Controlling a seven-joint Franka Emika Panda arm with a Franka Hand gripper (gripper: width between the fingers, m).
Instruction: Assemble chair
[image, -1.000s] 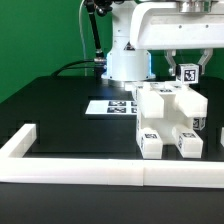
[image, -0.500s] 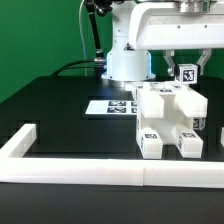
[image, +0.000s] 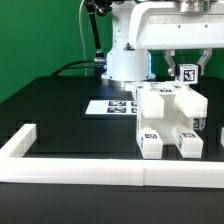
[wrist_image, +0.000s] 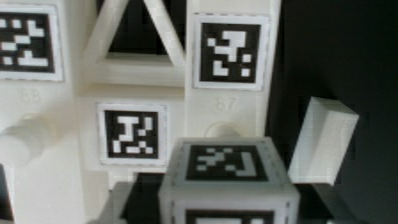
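The marker board (image: 108, 106) lies in the middle of the frame. The chair (image: 165, 120) stands at the middle right. Above it, at the upper right, the claw (image: 186, 67) is clamped on a cube piece (image: 186, 74). I think it should go down straight and slow to fit.

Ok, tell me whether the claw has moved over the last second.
No. The claw, shut on a tagged cube piece, keeps the same spot above the chair and relative to the marker board.

Bright, even light; wrist view soft and blurred
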